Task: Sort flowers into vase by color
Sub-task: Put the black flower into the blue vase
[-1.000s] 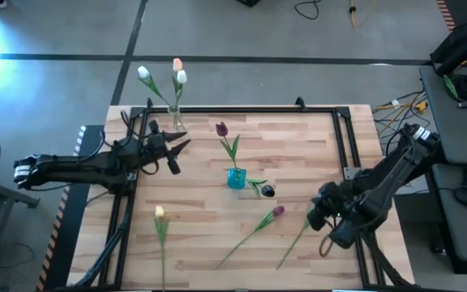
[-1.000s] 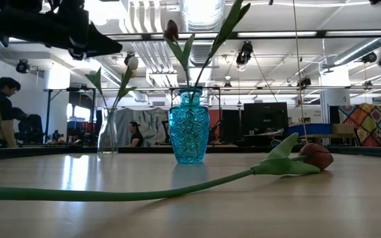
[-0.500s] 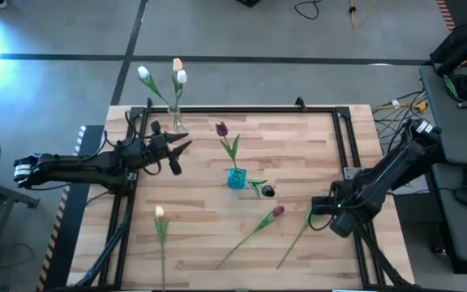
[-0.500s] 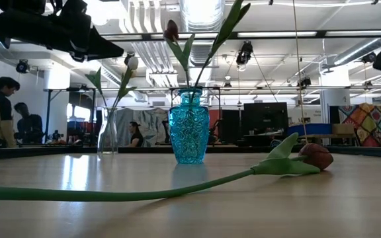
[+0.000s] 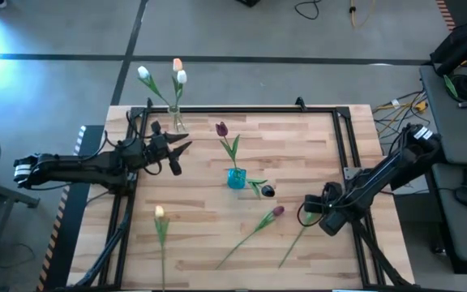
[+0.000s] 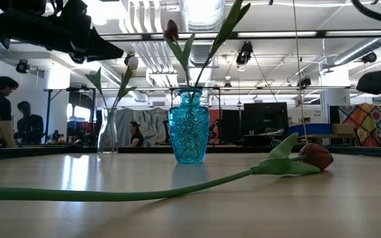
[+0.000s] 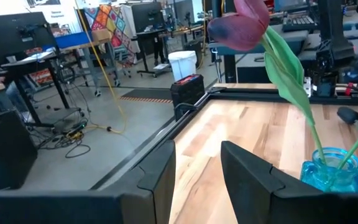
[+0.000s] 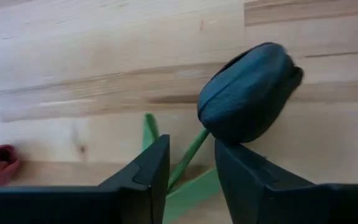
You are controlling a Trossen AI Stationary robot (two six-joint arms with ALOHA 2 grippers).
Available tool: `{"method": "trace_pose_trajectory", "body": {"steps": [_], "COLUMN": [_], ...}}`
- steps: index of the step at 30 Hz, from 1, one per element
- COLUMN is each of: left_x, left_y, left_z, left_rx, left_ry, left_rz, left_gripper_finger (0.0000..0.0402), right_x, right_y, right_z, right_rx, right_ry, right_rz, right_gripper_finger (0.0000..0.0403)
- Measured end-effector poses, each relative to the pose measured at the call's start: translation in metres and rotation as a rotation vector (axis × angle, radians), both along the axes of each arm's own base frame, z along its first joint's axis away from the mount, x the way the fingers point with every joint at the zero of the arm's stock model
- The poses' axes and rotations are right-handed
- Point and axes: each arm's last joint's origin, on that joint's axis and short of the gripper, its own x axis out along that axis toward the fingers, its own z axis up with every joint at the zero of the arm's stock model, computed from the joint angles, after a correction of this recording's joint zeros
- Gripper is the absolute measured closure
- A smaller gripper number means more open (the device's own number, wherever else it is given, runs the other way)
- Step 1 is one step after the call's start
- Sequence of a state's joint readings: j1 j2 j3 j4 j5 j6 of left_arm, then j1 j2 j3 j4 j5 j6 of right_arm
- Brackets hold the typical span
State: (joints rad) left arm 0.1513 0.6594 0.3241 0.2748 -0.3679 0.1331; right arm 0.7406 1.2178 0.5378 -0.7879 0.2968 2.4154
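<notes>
Your right gripper straddles the dark tulip stem at the table's 4 o'clock, fingers narrowly parted, gripping nothing. Closing off-centre could squirt the stem sideways. Left gripper waits parted, empty.

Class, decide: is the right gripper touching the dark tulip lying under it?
Cannot tell. In the right wrist view the right gripper straddles the dark tulip just below its head, fingers open, but contact with the stem is not plainly visible.
</notes>
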Motion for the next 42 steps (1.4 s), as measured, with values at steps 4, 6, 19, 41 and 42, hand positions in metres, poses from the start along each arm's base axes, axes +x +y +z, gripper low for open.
{"method": "trace_pose_trajectory", "body": {"steps": [4, 6, 19, 41, 42], "left_x": [0.0, 0.0, -0.008, -0.009, -0.009], "left_y": [0.0, 0.0, -0.002, -0.003, -0.003], "left_z": [-0.002, -0.005, -0.026, -0.031, -0.03], "left_rx": [-0.014, -0.019, -0.011, -0.049, -0.05], "left_ry": [-0.003, 0.002, -0.114, -0.151, -0.153], "left_rz": [0.001, 0.001, -0.02, -0.072, -0.072], "left_gripper_finger": [0.0287, 0.0287, 0.0287, 0.0287, 0.0287], "right_x": [0.001, 0.001, 0.017, 0.064, 0.065], "right_y": [0.0, 0.0, 0.006, -0.032, -0.035], "right_z": [-0.01, -0.015, 0.023, 0.124, 0.124], "right_rx": [-0.036, -0.051, -0.249, -0.875, -0.896], "right_ry": [0.022, 0.03, 0.031, 0.144, 0.162], "right_rz": [0.015, 0.027, 0.164, 0.479, 0.488], "right_gripper_finger": [0.0309, 0.0331, 0.039, 0.039, 0.039]}}
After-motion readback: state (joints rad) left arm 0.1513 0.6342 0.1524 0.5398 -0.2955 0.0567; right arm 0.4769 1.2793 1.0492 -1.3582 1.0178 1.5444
